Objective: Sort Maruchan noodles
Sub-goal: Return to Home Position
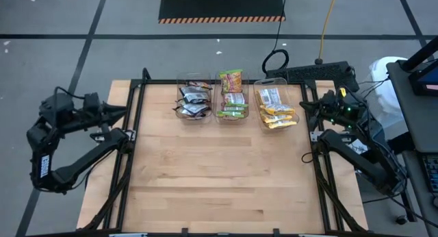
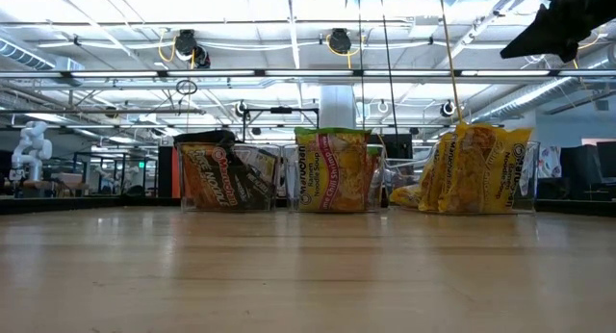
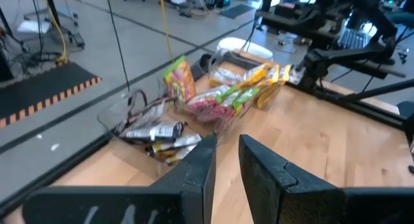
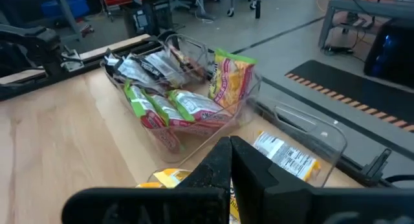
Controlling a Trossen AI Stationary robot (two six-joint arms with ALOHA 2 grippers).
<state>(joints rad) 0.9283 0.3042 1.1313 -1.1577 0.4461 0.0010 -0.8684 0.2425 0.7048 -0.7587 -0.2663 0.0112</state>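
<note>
Maruchan noodles, small flat crinkly plastic packets, lie sorted by colour in three clear plastic bins that stand side by side at the far edge of the light wooden table: the black packets in the left bin, the lime-green and pink packets in the middle one, the yellow-orange packets in the right one. The left gripper is at the left edge of the table, its two dark fingers a narrow gap apart, and it holds nothing. The right gripper is at the right edge, near the right bin, with its fingers pressed together and empty.
</note>
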